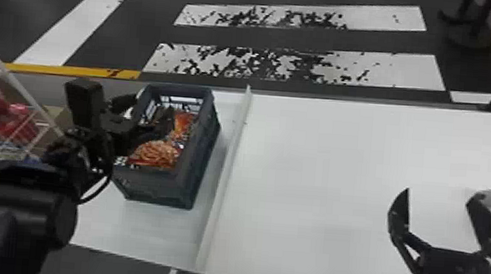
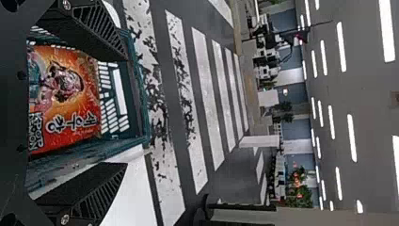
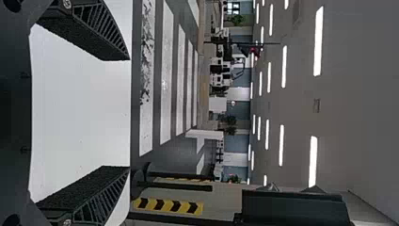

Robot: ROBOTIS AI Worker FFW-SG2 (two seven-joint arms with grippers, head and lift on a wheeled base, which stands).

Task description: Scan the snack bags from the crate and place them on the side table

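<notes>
As the head view is read, snack bags [image 1: 156,155] are held by the crate [image 1: 148,185]; the left gripper [image 1: 155,105] is placed there, the right [image 1: 439,195] over the table [image 1: 317,173]. In the left wrist view, one bag [image 2: 70,110], likely light, slick and crushable, is ungripped by spread fingers; its upper edge is best pinched gently. In the right wrist view, nothing is grasped by the parted fingers.

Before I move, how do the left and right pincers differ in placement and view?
The left pincer is at the crate; the right pincer is over the white tabletop. Between the left pincer's fingers, its wrist view shows an orange-red snack bag; between the right pincer's, white tabletop. Both are black and open.
</notes>
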